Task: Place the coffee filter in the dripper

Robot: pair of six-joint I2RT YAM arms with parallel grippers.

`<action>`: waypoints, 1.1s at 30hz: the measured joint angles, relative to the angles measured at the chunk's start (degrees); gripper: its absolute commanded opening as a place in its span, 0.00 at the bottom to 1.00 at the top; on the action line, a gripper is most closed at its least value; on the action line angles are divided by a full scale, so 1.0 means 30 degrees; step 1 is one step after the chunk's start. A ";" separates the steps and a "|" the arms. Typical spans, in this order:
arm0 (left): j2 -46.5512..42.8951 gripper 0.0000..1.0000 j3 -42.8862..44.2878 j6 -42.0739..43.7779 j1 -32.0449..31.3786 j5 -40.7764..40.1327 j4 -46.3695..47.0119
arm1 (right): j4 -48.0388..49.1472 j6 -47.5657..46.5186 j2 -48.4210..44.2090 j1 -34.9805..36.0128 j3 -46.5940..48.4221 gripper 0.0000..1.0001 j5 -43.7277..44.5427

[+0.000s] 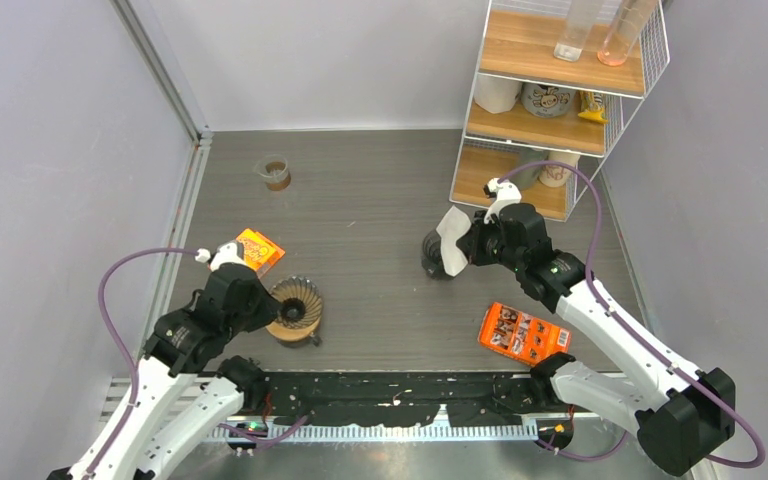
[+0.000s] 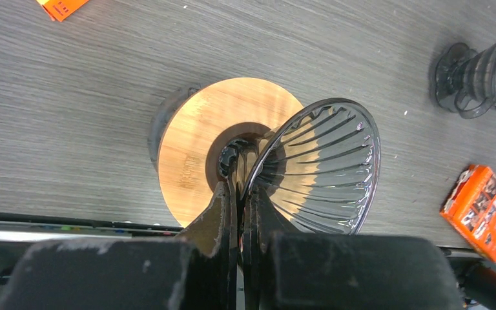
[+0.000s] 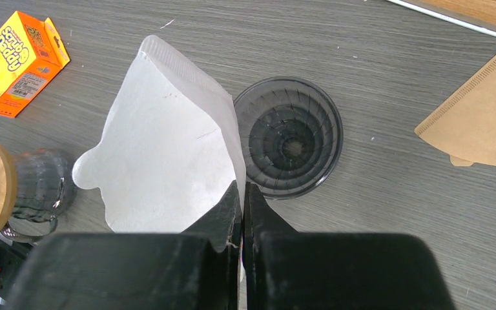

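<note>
**Step in hand.** The filter is being carried to a dripper and has not yet been inserted.

**Right tool.** The right tool (image 3: pixel 242 194) is clenched on the lower edge of the white coffee filter (image 3: pixel 168 145). The paper stands up from the fingers, folded flat rather than opened into a cone. It hangs in the air just beside the dark dripper (image 3: pixel 289 137), partly over its rim. That dripper stands upright on the surface (image 1: pixel 380 190), mouth up and bare inside. Filter and dripper do not appear to touch.

**Left tool.** The left tool (image 2: pixel 239 169) is clenched on the rim of a second, ribbed dripper (image 2: pixel 326 161), which sits against a wooden collar (image 2: pixel 184 155). The cone looks tilted relative to the collar. It is lifted clear of the surface.

**Judgement.** The frames do not settle which dripper is meant. The dark one is nearest the filter, while the ribbed one is held as if braced to receive it.

**Next move.**
- The filter's pointed end must be brought over the chosen mouth.
- It is then lowered until the paper rests against the ribs, and only then released.
- Being flat, the paper is likely to lean on one wall unless it spreads.
- Being light, it may cling to a finger or tip out on release.

**Also present.** A brown filter (image 3: pixel 484 116) lies flat on the surface, well apart.
</note>
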 measured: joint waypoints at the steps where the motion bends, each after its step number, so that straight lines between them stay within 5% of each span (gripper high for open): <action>1: -0.0007 0.00 -0.0095 -0.0117 0.0146 0.0095 0.0131 | 0.0036 0.0000 0.0000 0.0000 0.0000 0.05 0.0000; 14: 0.0874 0.00 -0.2645 -0.0597 0.1457 0.3840 0.6098 | 0.0073 0.0000 0.0000 -0.0087 0.0000 0.05 -0.0058; 33: 0.5115 0.00 -0.1501 -0.0678 0.1552 0.4998 0.7191 | 0.0029 -0.0095 -0.0007 -0.0087 -0.0204 0.05 0.0080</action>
